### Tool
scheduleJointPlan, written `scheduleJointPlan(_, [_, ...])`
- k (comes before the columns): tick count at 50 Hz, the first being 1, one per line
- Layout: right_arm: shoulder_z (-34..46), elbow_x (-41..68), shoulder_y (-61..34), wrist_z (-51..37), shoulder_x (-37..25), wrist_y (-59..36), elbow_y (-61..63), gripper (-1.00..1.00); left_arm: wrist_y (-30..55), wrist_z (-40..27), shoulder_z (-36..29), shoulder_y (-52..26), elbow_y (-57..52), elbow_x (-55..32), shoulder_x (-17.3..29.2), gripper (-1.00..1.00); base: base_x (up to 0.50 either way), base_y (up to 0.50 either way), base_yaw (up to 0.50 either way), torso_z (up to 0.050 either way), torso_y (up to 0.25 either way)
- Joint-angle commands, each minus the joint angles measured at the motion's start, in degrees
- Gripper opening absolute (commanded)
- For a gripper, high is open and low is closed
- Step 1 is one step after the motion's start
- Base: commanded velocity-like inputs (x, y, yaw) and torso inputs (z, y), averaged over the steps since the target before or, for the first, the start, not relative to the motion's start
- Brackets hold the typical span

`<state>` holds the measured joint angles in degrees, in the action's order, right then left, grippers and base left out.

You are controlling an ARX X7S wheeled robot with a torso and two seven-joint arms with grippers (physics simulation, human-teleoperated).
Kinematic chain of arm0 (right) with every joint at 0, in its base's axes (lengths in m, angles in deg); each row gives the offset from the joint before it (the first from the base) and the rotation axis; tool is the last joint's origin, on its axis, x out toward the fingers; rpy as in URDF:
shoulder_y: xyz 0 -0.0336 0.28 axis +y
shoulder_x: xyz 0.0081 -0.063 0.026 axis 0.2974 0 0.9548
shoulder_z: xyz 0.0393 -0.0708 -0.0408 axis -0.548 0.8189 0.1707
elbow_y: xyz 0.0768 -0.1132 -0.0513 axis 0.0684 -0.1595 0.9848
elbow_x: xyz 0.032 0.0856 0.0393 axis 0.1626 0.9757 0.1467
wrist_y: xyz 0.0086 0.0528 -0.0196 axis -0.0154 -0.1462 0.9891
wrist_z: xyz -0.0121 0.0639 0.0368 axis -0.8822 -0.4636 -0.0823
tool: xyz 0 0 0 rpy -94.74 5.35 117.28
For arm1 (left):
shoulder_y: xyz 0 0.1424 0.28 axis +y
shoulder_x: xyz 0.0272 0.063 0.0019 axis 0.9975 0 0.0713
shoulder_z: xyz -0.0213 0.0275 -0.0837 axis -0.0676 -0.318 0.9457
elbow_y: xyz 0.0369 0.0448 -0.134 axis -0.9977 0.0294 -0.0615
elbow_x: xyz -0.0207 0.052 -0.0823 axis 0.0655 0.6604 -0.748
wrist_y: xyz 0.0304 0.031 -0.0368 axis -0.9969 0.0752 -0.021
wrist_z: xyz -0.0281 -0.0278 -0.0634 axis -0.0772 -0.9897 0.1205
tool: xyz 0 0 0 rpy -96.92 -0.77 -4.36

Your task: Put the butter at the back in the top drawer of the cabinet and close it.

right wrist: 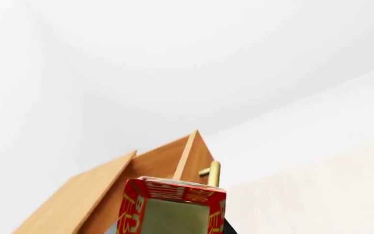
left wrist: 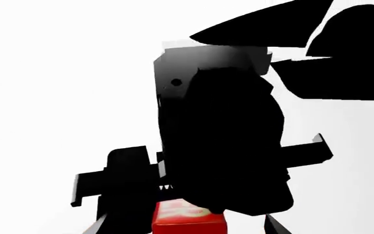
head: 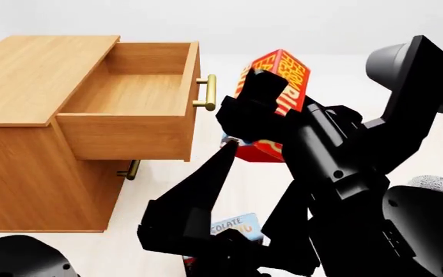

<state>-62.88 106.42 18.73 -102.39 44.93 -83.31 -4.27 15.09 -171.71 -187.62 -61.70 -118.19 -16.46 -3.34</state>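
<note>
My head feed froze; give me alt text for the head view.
The right gripper holds the small red-orange butter box aloft, right of the light-brown wooden cabinet's pulled-out, empty top drawer. A blue pudding box lies lower, behind black arms.

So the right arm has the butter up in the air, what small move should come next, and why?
Probably carry the butter sideways toward the cabinet, over the top drawer. The right gripper holds it clear of the floor, beside the handle, and the drawer stands open and looks empty.
</note>
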Motion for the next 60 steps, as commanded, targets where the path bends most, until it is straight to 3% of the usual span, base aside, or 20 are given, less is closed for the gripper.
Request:
scheduleJointPlan(1, [5.1, -0.7, -0.6, 0.8, -4.1, 6.5, 1.5, -1.00, -0.5, 1.3, 1.5, 0.5, 3.2, 0.3, 0.8, 1.00, 0.00, 0.00, 0.00, 0.000, 0.010])
scheduleJointPlan(60, [9.5, -1.6, 0.2, 2.1, -8.1, 12.0, 2.8, -1.00, -7.9, 7.0, 5.7, 3.9, 13.4, 0.0, 3.3, 1.00, 0.00, 0.00, 0.00, 0.001, 0.001])
